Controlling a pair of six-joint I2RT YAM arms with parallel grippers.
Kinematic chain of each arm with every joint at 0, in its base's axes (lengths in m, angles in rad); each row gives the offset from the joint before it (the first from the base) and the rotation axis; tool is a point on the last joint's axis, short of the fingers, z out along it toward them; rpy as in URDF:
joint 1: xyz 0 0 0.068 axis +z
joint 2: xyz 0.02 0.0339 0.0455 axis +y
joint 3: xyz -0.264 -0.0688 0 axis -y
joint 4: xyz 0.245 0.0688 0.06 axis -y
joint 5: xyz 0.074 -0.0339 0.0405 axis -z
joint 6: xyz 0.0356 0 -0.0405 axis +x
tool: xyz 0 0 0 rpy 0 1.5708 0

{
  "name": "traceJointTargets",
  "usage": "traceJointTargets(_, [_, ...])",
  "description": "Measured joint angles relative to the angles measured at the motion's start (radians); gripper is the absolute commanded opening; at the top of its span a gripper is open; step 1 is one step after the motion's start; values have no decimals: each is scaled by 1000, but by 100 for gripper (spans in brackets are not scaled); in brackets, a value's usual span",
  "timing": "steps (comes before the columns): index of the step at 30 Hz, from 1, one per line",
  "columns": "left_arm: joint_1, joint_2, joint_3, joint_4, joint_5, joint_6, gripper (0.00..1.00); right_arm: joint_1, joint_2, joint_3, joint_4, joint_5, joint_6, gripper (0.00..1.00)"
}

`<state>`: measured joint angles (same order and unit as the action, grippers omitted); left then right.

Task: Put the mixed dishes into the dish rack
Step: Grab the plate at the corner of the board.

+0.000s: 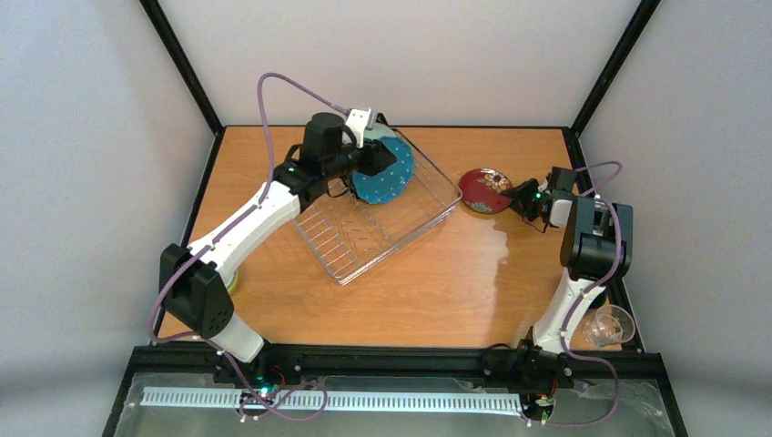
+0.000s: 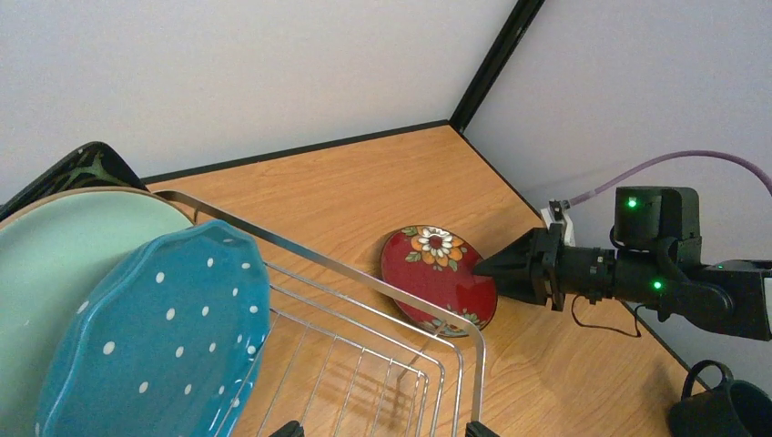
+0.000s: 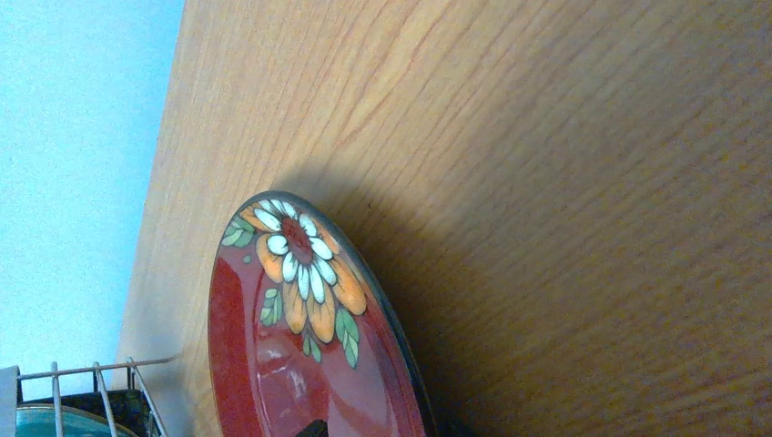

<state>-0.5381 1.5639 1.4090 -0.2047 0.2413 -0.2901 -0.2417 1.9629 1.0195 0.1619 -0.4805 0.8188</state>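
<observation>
At the right gripper's tip lies the red plate, just outside the rack. I cannot tell whether the jaws are pinching its rim. Picking up this plate looks like the step in hand. Next comes a firm pinch, a lift over the rack's rim, and an upright slot beside the blue plate. The left gripper hangs wide and empty over the rack, possibly in the way. A mug and a glass stand beside the right arm.
</observation>
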Motion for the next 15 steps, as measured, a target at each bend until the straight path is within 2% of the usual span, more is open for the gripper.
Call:
traceJointTargets(3, [0, 0, -5, 0, 2, 2, 100, 0, 11, 10, 6, -3, 2, 62])
traceJointTargets(8, [0, 0, -13, 0, 3, 8, 100, 0, 34, 24, 13, -4, 4, 30])
traceJointTargets(13, [0, 0, -13, 0, 3, 10, 100, 0, 43, 29, 10, -3, 9, 11])
traceJointTargets(14, [0, 0, -13, 0, 3, 10, 100, 0, 44, 29, 9, -4, 7, 4])
traceJointTargets(15, [0, 0, -13, 0, 3, 10, 100, 0, 44, 29, 7, -6, 5, 2])
